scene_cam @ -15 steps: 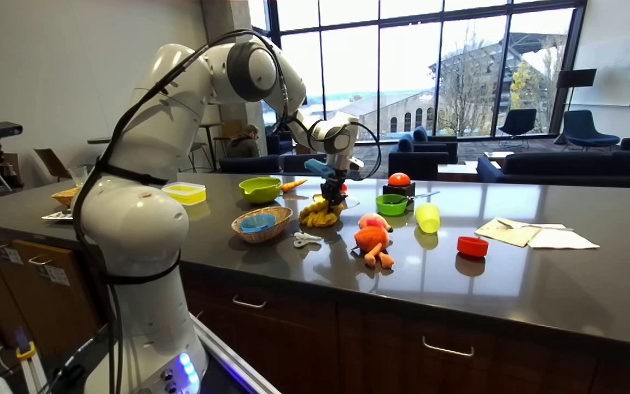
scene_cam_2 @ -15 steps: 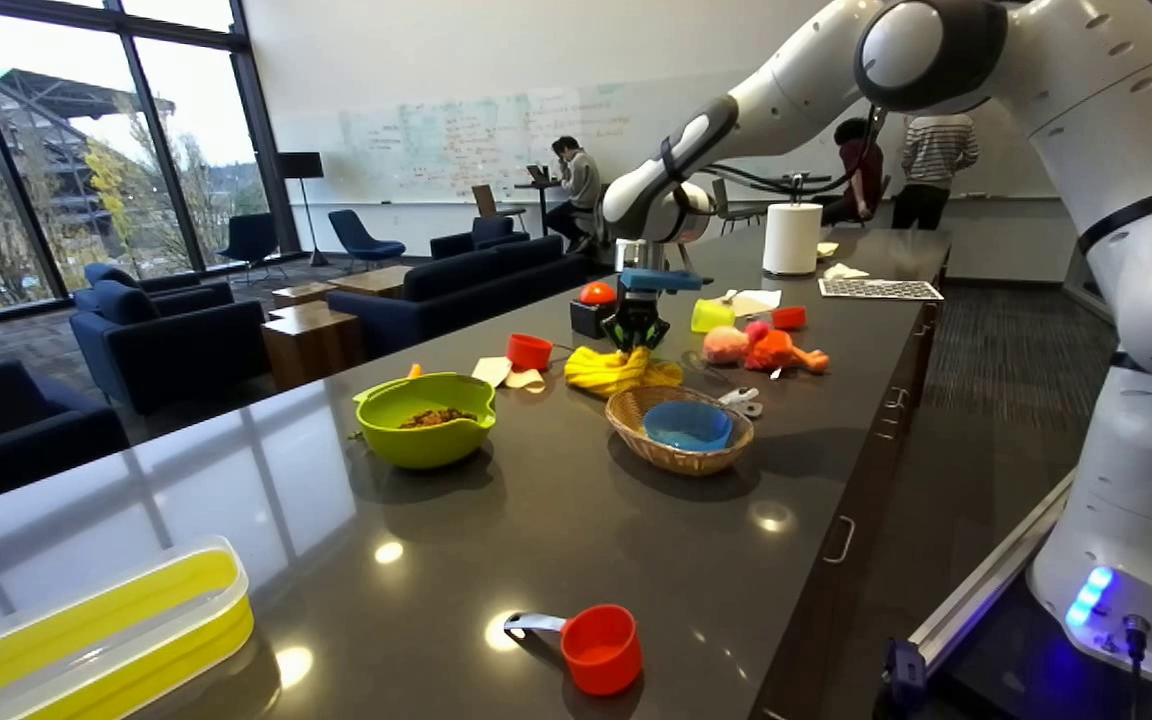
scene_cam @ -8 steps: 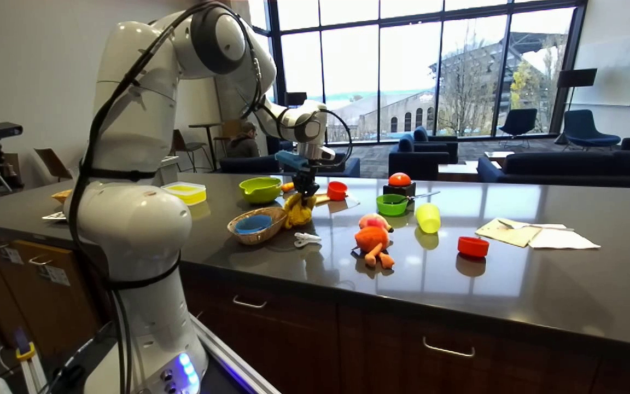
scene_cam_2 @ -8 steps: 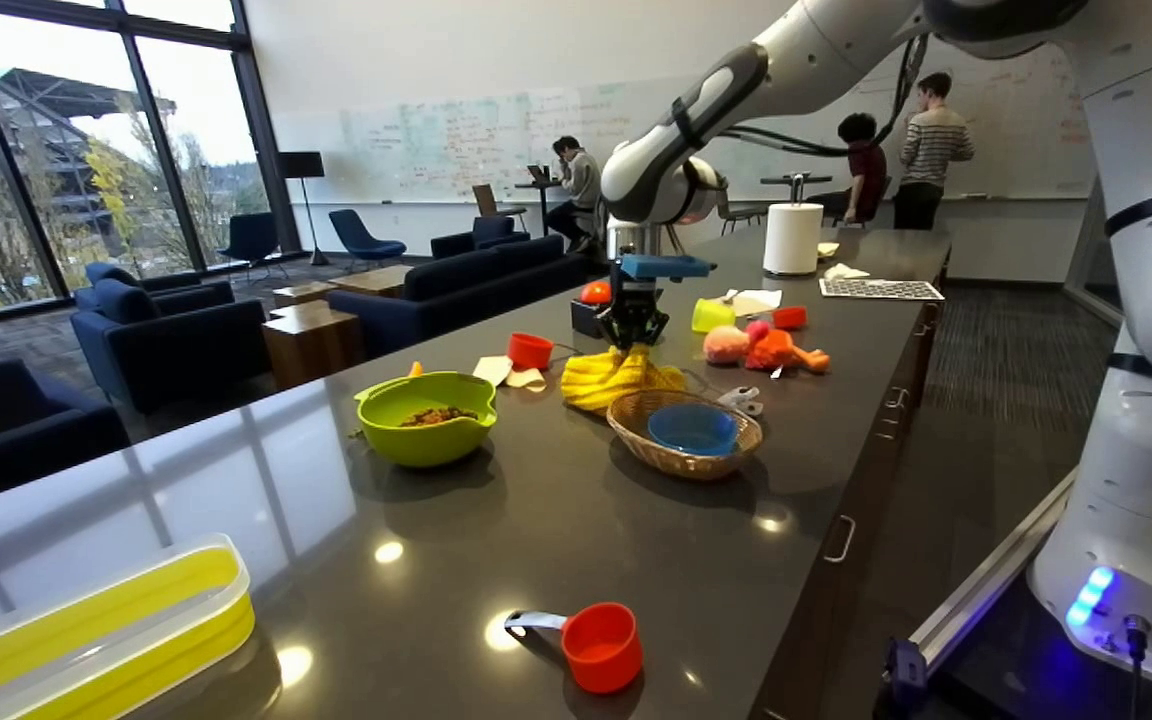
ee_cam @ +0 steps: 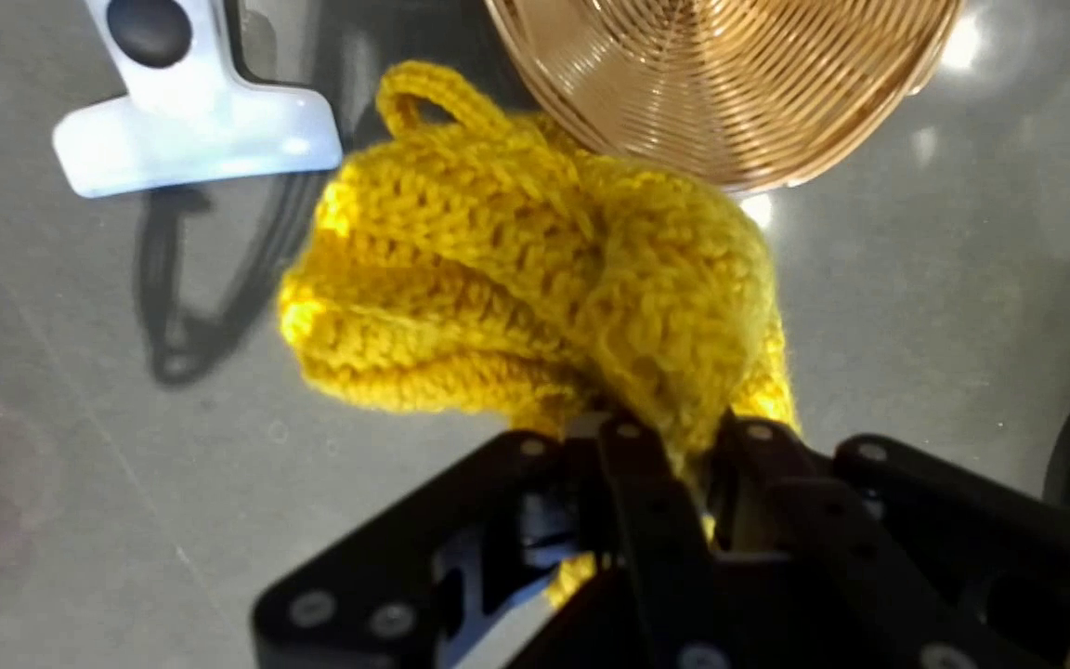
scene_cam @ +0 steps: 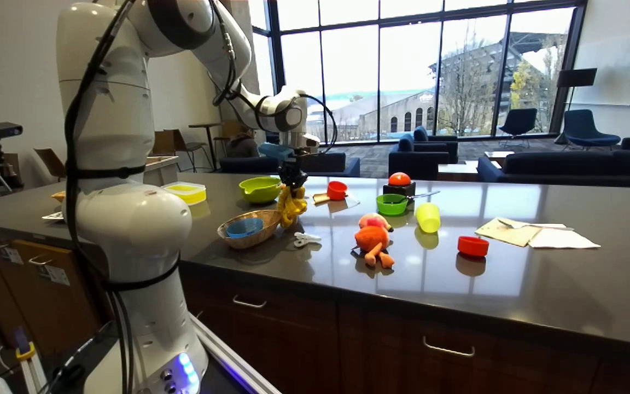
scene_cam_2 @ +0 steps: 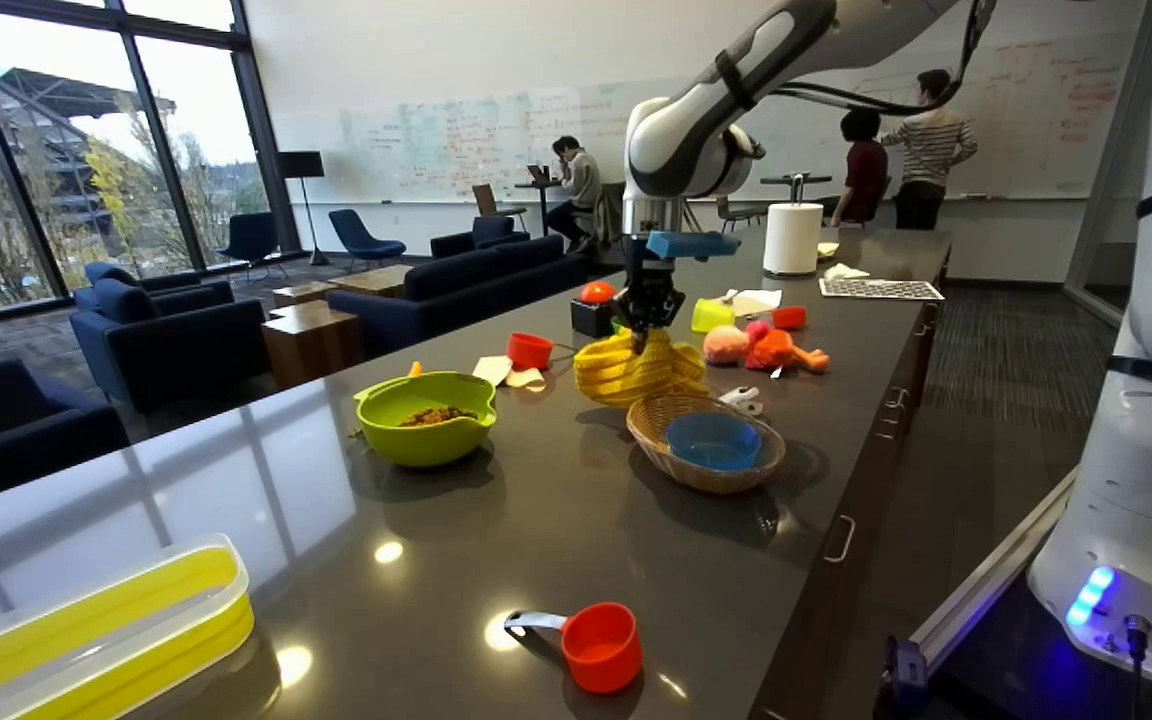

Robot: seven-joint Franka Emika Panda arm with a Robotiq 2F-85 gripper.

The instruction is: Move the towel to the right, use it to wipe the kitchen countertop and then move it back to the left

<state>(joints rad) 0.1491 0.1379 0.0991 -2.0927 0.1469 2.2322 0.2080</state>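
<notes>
The gripper [ee_cam: 663,441], almost closed, pinches the bunched towel [ee_cam: 498,279], which has just travelled left over the worktop [scene_cam_2: 516,540] to beside the basket [ee_cam: 730,102], itself shifted too; this is probably the return leg.

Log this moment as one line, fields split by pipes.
End effector: closed on yellow knit towel | towel position: beside wicker basket, blue bowl inside basket | contact with countertop: unclear
</notes>
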